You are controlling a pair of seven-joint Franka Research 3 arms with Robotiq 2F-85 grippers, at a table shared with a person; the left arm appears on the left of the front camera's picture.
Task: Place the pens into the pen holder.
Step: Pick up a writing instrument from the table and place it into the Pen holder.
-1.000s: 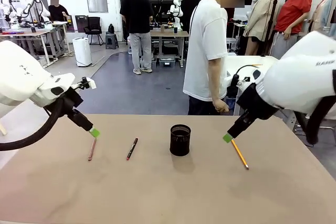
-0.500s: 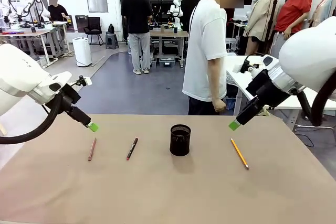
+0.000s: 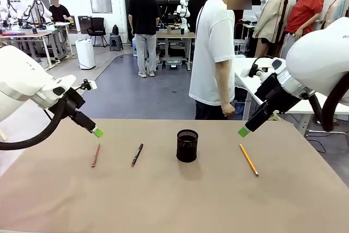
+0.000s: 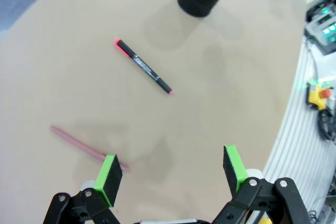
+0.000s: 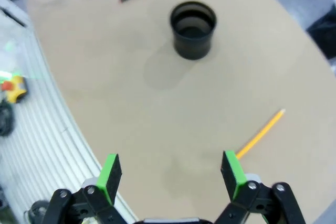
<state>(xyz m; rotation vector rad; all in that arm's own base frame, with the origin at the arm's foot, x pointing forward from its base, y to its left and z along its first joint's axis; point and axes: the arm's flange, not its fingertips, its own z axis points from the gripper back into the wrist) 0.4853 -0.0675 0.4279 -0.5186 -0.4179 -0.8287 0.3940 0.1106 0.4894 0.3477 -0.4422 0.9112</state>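
The small black cylindrical wire-mesh pen holder stands upright near the middle of the tan table. The dark red-black pen lies to its left, and the dull pinkish-brown pen lies farther left. The yellow-orange pencil lies to its right. All three lie flat, apart from the holder.

The left gripper hovers well above the far end of the pinkish-brown pen, jaws spread wide, holding nothing. The right gripper hovers above the pencil's far end, jaws likewise spread and empty.

A person in a white T-shirt stands at the far edge.
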